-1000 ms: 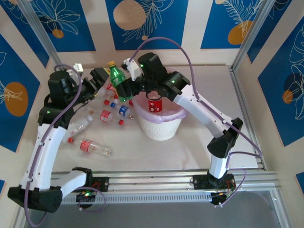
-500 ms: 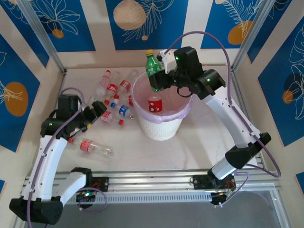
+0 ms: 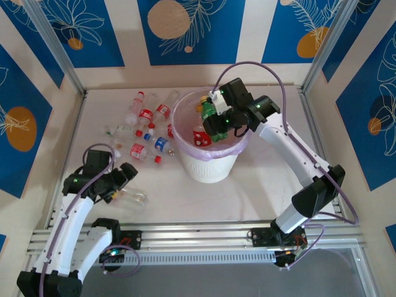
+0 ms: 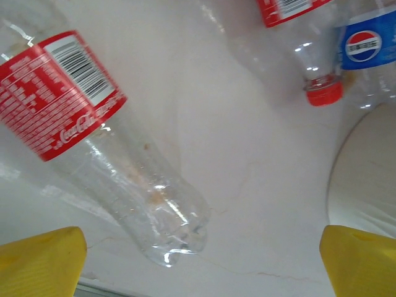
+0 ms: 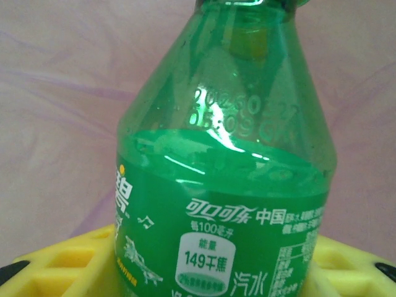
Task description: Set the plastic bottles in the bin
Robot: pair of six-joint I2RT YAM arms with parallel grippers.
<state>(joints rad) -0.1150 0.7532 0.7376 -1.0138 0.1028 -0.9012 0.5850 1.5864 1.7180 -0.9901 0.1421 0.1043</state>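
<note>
The plastic bottles (image 3: 148, 133) lie mostly loose on the worktop (image 3: 260, 185), ahead of our left pincer (image 3: 127, 177), whose jaws stand wide apart over a clear red-labelled bottle (image 4: 93, 117) lying just below them. Our right pincer (image 3: 218, 122) grips the green bottle (image 5: 223, 185) above the bin (image 3: 207, 168). We see its neck pointing away from the pincer, toward the pink liner (image 5: 62, 93).
</note>
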